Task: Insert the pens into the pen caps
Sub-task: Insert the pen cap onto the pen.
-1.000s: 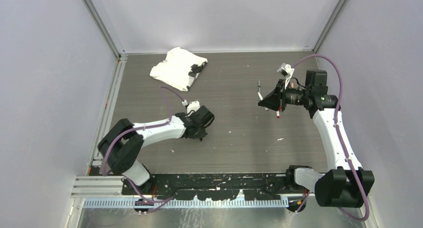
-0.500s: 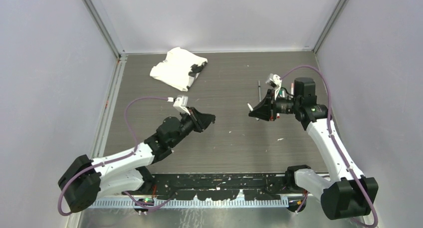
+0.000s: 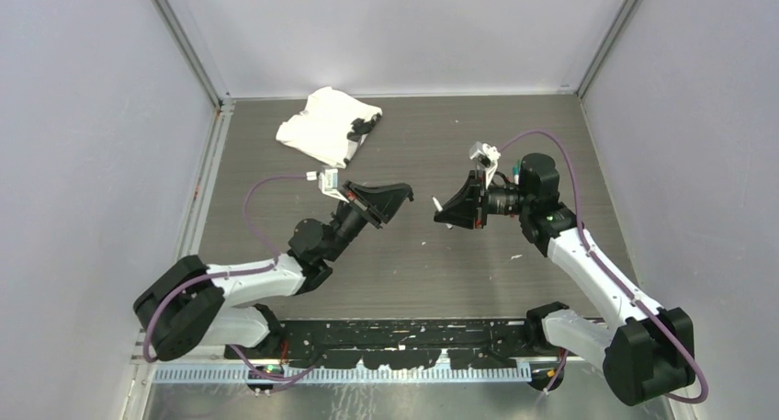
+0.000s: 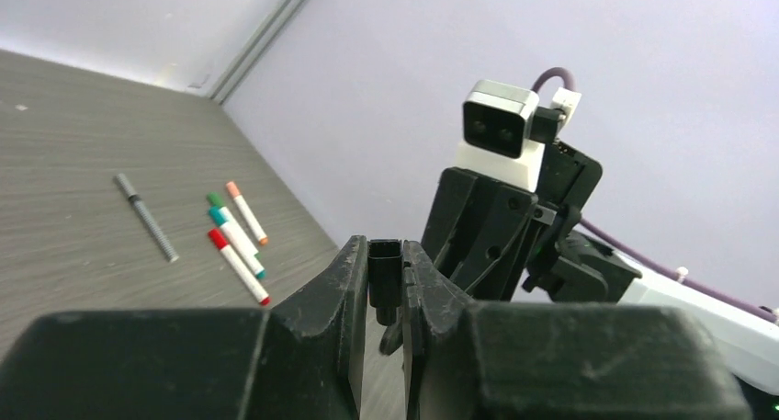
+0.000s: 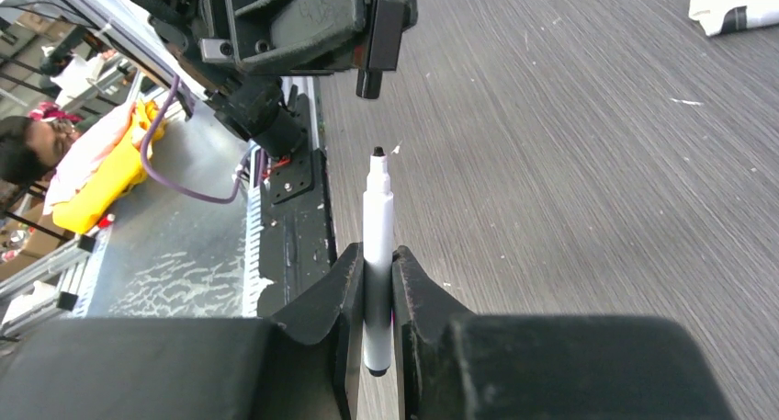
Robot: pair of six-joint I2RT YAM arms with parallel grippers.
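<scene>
Two arms are lifted off the grey surface (image 3: pixel 413 264) and meet nose to nose over its middle, the fingertips of each pointed at the other with only a small gap between them.

The left hand (image 3: pixel 404 198) is clamped on a stubby black cap (image 4: pixel 384 278), pinched between its two dark fingers so that the end of the cap sticks out past the fingertips toward the other arm. The right hand (image 3: pixel 439 207) is clamped on a white pen (image 5: pixel 378 218) around the lower part of its barrel. The pen stands out well beyond the fingers, its small dark tip aimed at the cap. From the right wrist view the tip and the cap are close and nearly in line, but apart; the pen is not inside the cap.

Down on the surface, beyond the left hand's fingers in the left wrist view, a slim dark grey pen (image 4: pixel 145 216) lies flat. Just beside it lies a tight cluster of white-barrelled pens (image 4: pixel 239 245), side by side, with salmon, green, teal and red ends. How many make up the cluster I cannot tell for certain.

Toward the far left corner of the surface a crumpled white cloth (image 3: pixel 326 126) with a dark patch lies well apart from both arms.
</scene>
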